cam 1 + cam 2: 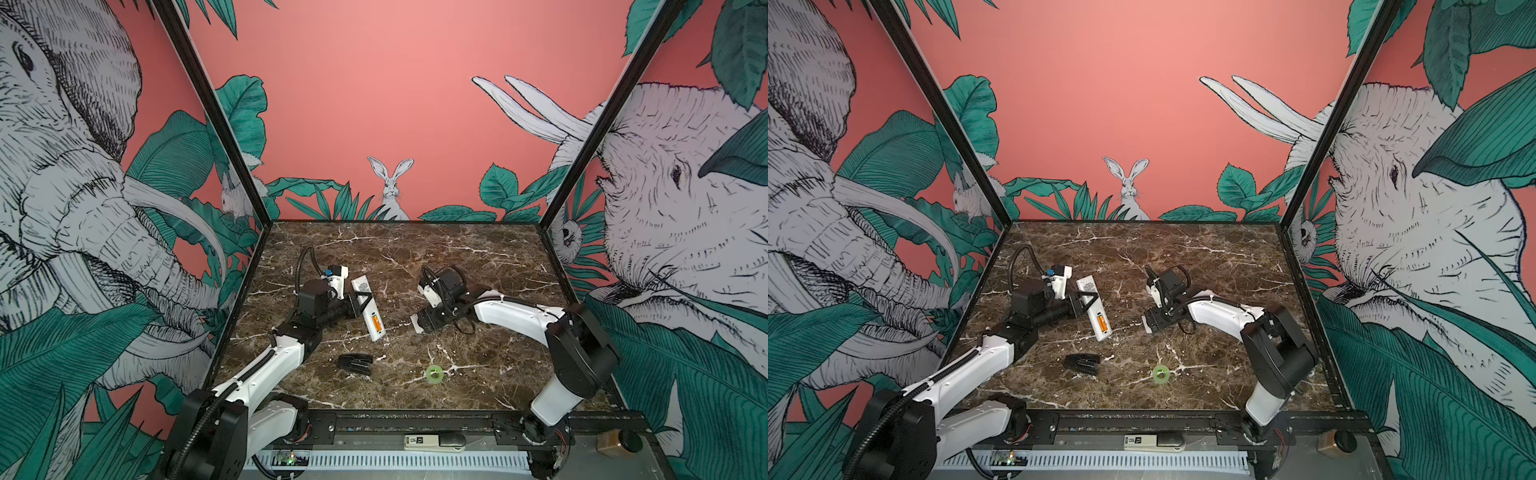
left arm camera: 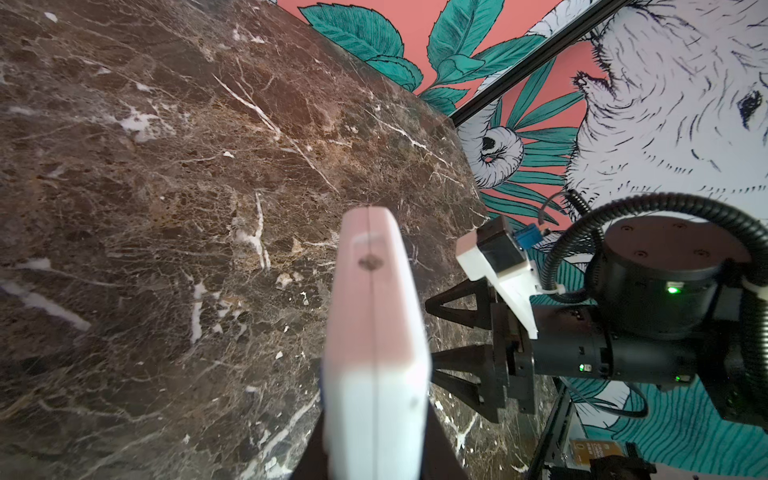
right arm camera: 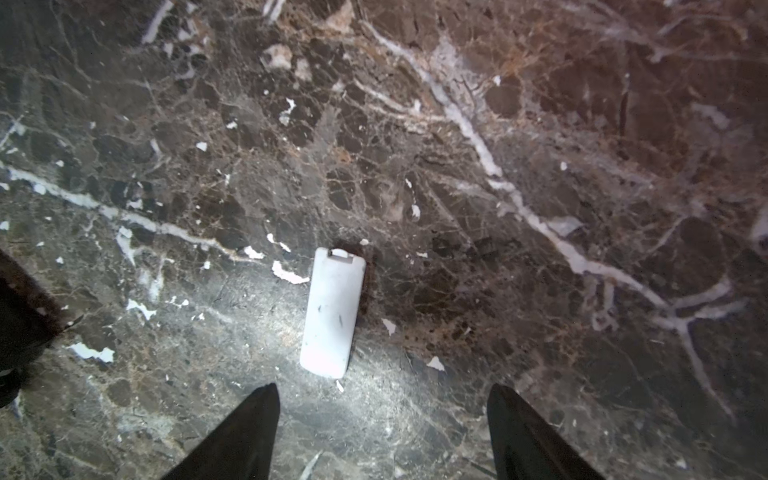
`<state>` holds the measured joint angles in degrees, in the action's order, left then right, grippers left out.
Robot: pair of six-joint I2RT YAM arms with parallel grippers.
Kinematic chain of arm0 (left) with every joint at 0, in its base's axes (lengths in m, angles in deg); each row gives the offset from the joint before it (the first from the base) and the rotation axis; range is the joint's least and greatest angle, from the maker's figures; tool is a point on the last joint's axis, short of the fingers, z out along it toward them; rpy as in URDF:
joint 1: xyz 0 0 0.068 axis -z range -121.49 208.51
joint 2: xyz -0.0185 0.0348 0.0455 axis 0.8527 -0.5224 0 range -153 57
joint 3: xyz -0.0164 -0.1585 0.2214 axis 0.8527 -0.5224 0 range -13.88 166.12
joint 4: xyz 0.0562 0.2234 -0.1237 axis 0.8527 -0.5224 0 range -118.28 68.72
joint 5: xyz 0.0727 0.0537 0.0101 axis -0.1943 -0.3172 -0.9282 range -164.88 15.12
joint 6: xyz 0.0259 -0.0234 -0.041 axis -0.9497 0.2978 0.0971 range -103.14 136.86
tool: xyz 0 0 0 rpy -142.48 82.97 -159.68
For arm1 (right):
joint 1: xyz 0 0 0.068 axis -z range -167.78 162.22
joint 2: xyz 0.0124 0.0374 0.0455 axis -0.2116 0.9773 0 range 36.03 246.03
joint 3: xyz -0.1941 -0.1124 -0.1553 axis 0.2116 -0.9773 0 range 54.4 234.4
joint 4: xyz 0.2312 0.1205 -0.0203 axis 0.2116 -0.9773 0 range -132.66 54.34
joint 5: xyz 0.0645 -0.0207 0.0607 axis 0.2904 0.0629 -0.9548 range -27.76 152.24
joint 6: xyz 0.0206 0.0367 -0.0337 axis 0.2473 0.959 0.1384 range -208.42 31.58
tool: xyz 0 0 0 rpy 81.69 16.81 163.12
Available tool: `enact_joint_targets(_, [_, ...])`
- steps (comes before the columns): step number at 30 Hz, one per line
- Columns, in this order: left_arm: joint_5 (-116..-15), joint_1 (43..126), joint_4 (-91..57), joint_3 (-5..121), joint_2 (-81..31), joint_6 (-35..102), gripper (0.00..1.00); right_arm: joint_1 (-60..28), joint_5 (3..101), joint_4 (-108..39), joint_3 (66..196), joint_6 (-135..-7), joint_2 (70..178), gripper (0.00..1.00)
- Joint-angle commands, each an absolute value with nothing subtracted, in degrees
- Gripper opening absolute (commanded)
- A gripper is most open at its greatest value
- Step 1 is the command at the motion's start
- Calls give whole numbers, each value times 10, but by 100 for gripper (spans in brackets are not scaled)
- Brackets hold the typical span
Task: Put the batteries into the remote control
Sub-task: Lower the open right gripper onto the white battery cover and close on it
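The remote control (image 1: 368,308) (image 1: 1094,310) is held back-up above the marble, left of the middle, and its back compartment is uncovered. An orange battery (image 1: 375,322) (image 1: 1100,321) shows in that compartment near the remote's front end. My left gripper (image 1: 360,300) (image 2: 376,457) is shut on the remote's sides between its middle and its far end. The left wrist view shows the remote (image 2: 374,340) edge-on and blurred. My right gripper (image 3: 383,392) (image 2: 431,330) hangs open and empty, low over the table to the right of the remote. Just ahead of its fingertips lies the small white cover piece (image 3: 332,311) (image 1: 416,323).
A black stapler (image 1: 355,363) (image 1: 1082,362) lies in front of the remote. A green tape ring (image 1: 434,372) (image 1: 1160,372) sits to the stapler's right, near the front. Walls close the marble table (image 1: 478,257) at the back and on both sides.
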<state>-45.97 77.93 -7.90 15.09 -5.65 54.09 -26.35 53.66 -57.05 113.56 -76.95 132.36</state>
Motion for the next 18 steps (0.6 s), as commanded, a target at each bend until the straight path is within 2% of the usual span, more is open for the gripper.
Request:
enact_joint_targets(1, [-471,775,-76,138,-34,529,0,-260,542,-558,1140,-759,1333,81])
enact_joint_targets(18, [-472,772,-57,126,-53,534,0,-264,531,-543,1189,-748,1397,81])
